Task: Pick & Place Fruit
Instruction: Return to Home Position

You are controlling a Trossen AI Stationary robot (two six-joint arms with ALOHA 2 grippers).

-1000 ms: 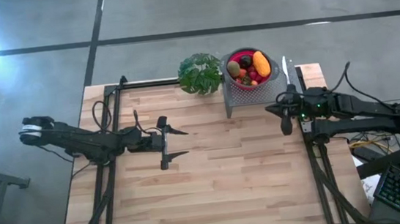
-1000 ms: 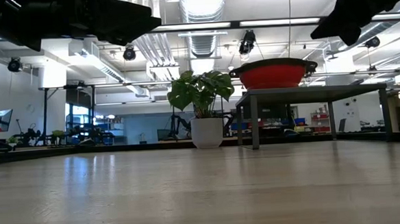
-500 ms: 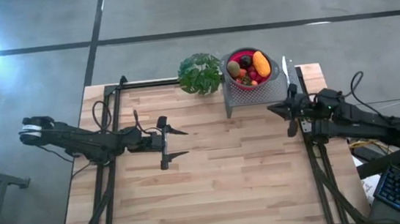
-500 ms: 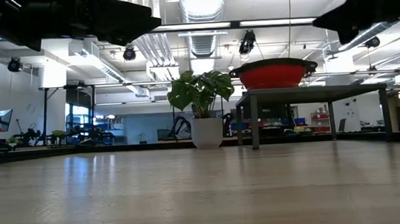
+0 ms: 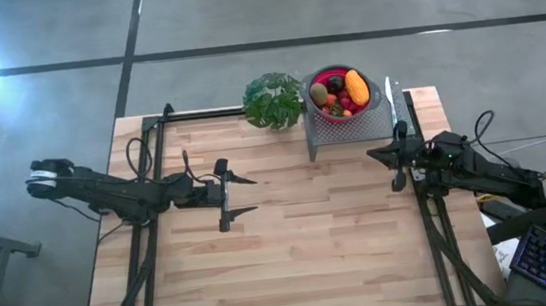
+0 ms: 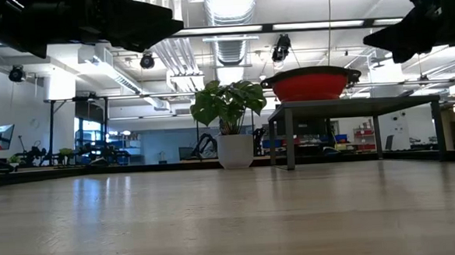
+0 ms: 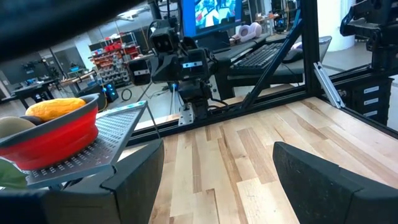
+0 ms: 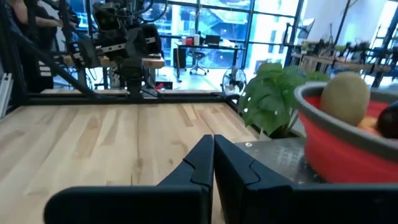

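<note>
1. Fruit (image 5: pixel 340 96) first: lies heaped in a red bowl (image 5: pixel 337 67). Shows an orange mango (image 5: pixel 356 86) on the side toward the table's right edge and a brown kiwi (image 5: pixel 318 92) on the side toward the plant. Shows a dark round piece (image 5: pixel 335 84) and red pieces between them.
2. Bowl: stands on a grey shelf (image 5: pixel 346 133) at the far edge of the table (image 5: pixel 303 251), near its far right corner. Sits raised off the wood on the shelf's legs, as seen from the low view.
3. Knife (image 5: pixel 388 94): lies flat on the shelf just beside the bowl, on the side toward the right edge.
4. Plant (image 5: pixel 272 101): stands in a white pot (image 6: pixel 235 150) at the far edge, just beside the shelf, on the side toward the left edge.
5. Right gripper (image 5: pixel 375 151): hovers above the table near the right edge, just in front of the shelf. Has both fingers (image 8: pixel 196 165) pressed together with nothing held.
6. Left gripper (image 5: pixel 245 196): hangs over the table's left half, well apart from the shelf, pointing toward the right edge. Has its fingers (image 7: pixel 134 180) spread wide with nothing between them.
</note>
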